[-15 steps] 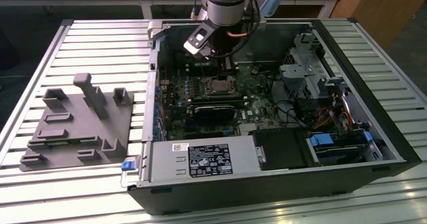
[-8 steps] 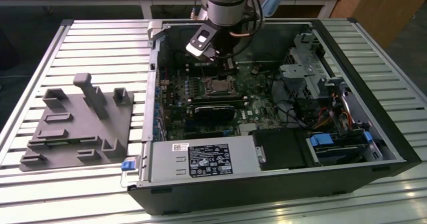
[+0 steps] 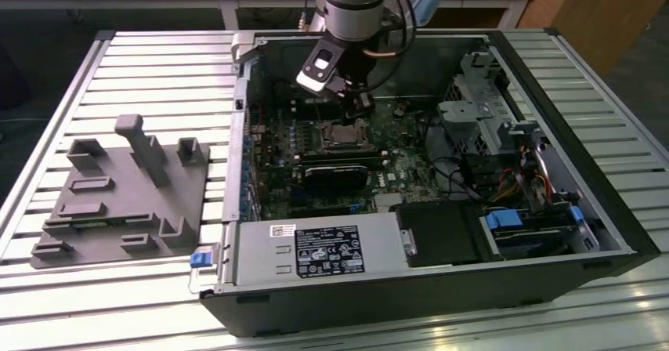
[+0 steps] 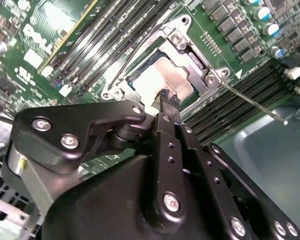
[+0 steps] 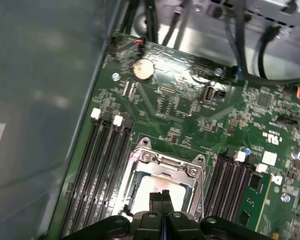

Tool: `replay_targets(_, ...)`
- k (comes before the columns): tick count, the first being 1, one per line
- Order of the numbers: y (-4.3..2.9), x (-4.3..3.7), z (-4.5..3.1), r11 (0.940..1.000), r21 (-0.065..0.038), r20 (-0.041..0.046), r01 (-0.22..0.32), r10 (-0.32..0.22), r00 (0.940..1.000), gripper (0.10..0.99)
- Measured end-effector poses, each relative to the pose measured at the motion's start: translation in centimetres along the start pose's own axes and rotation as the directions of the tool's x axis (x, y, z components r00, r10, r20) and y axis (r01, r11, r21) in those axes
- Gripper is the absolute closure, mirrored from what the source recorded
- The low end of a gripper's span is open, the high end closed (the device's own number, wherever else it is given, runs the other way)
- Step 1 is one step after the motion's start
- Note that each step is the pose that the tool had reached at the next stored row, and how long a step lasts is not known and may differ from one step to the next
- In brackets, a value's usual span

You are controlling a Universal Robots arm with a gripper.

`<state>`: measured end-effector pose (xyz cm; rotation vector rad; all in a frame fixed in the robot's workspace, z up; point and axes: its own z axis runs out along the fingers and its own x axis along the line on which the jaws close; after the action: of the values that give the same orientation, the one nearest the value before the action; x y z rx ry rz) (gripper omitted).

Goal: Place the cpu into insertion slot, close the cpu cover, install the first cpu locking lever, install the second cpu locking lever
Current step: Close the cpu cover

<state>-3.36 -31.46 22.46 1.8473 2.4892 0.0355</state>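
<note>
**Closed fingers over a seated chip**

Gripper [image 5: 161, 196]: fingers pressed together, nothing between them, likely to serve as a narrow pusher. The tip hangs just over the chip [image 5: 150, 184]; contact unclear. The chip lies flat between the memory slots [image 5: 102, 160], its pale top showing through the metal cover [image 5: 132, 177], which seems lowered to clamp it. One thin lever [image 4: 252, 102] juts free, so probably unlatched. Beyond: green board [image 5: 190, 105], open computer case [image 3: 418, 308].

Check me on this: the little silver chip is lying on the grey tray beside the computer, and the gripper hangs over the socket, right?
No. The cpu sits in the insertion slot, not on the grey tray; both wrist views show it. The gripper does hang over the slot.
</note>
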Motion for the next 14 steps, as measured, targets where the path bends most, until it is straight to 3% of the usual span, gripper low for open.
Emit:
replay_targets(8,0.0,0.0,0.01,0.9936,-0.003,-0.0048,0.113,-0.113,0.9936,0.98)
replay_targets(14,0.0,0.0,0.01,0.9796,-0.005,-0.0083,0.201,-0.201,0.9795,0.98)
